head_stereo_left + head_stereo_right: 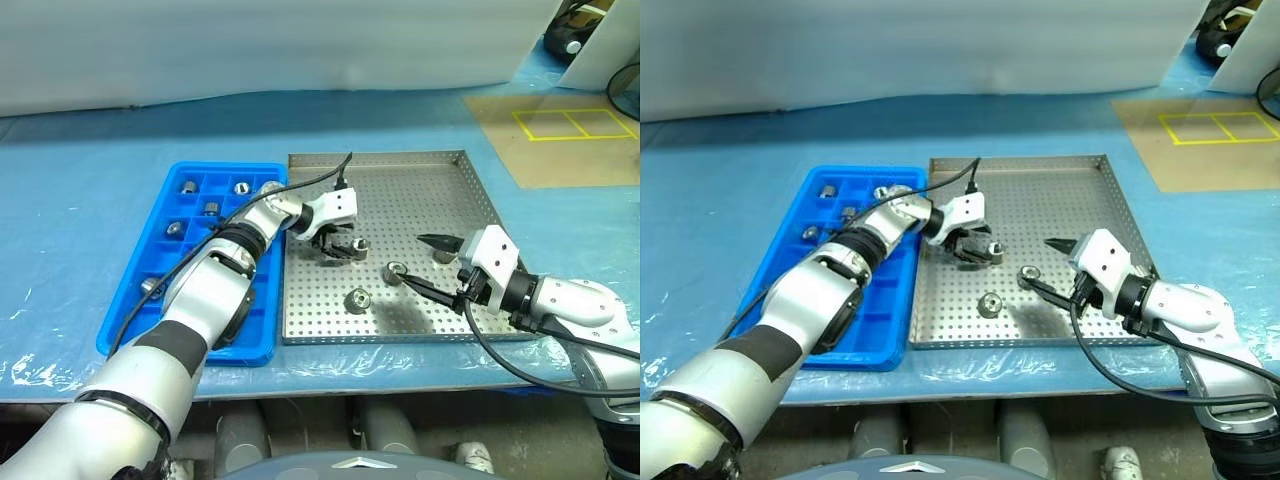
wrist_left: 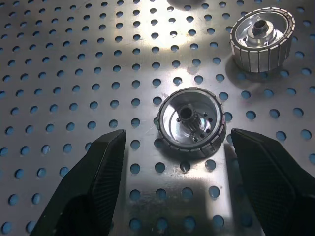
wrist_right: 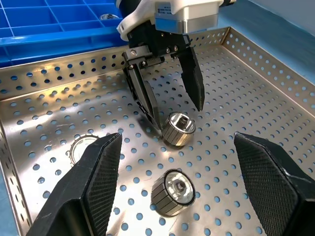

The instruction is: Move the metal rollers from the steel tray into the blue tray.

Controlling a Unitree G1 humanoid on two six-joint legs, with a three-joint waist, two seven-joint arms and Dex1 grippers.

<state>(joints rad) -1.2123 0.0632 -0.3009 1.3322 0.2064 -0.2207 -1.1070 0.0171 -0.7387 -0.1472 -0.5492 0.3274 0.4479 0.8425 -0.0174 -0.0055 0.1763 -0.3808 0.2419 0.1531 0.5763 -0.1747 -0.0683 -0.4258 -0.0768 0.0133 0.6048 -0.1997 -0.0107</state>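
The steel tray (image 1: pixel 440 165) lies mid-table with the blue tray (image 1: pixel 135 290) against its left side. Loose metal rollers rest on the steel tray: one (image 1: pixel 359 245) under my left gripper, one (image 1: pixel 396 271) by my right fingertips, one (image 1: pixel 357 299) nearer the front. My left gripper (image 1: pixel 338 247) is open and hangs low over the first roller (image 2: pixel 192 122), its fingers (image 2: pixel 93 182) on either side without touching it. My right gripper (image 1: pixel 413 261) stands open and holds nothing, pointing left across the tray. Several rollers (image 1: pixel 211 207) sit in the blue tray's compartments.
Blue plastic sheeting (image 1: pixel 80 190) covers the table. A brown board with yellow tape squares (image 1: pixel 570 140) lies at the far right. A black cable (image 1: pixel 330 175) loops from my left wrist over the steel tray's back half. A further roller (image 1: pixel 443 256) sits behind my right gripper's upper finger.
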